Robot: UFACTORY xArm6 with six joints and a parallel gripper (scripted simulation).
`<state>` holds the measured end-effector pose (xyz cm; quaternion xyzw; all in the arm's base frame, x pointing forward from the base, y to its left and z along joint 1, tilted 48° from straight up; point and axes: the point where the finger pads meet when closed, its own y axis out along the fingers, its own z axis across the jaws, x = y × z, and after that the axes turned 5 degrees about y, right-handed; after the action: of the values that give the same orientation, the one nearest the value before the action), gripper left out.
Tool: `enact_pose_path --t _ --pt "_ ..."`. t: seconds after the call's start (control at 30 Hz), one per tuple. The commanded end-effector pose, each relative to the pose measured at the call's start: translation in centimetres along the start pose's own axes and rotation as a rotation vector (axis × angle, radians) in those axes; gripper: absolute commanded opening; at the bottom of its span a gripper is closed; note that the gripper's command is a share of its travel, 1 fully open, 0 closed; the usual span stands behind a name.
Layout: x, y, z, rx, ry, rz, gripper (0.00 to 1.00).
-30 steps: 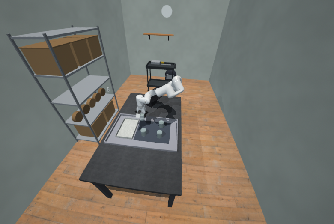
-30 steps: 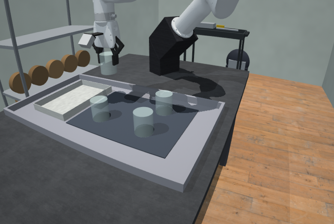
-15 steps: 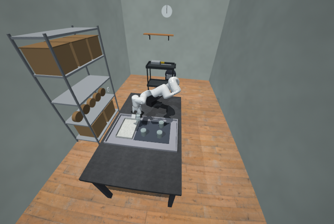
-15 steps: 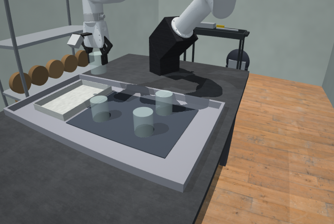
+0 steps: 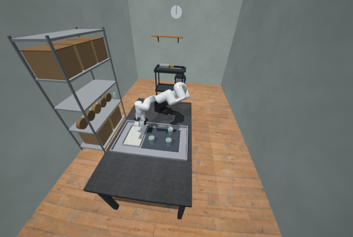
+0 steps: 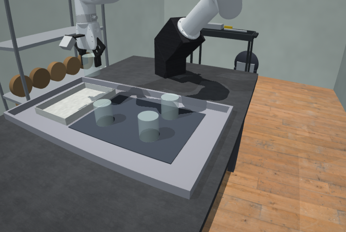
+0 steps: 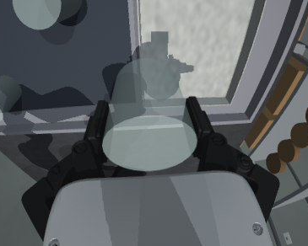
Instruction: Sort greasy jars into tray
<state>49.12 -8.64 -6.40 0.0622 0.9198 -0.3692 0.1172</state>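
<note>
My gripper (image 6: 90,56) (image 7: 148,110) (image 5: 141,122) is shut on a glass jar (image 6: 88,64) (image 7: 147,122) and holds it in the air near the far end of the tray (image 6: 51,114) (image 5: 125,139) (image 7: 239,79). The tray is shallow, grey-rimmed, with a white floor, and has no jar in it. Three glass jars stand mouth down on the dark drying mat (image 6: 167,142) (image 5: 159,147): one on the left near the tray, one in front (image 6: 148,126) (image 5: 168,141), one at the back (image 6: 170,106) (image 5: 170,130). The wrist view shows two mat jars (image 7: 43,0).
Mat and tray lie inside a low grey raised frame (image 6: 173,178) on the dark table (image 6: 56,190). The arm's black base (image 6: 171,47) stands behind the mat. A metal shelf rack (image 5: 71,85) with boxes and brown discs stands to the left of the table.
</note>
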Motion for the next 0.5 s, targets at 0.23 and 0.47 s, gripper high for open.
enact_pose_path --t 0.23,0.47 --pt "-1.4 -0.1 3.1 0.001 -0.001 0.002 0.0" --pt "-2.2 -0.1 5.3 0.001 -0.001 0.002 0.0"
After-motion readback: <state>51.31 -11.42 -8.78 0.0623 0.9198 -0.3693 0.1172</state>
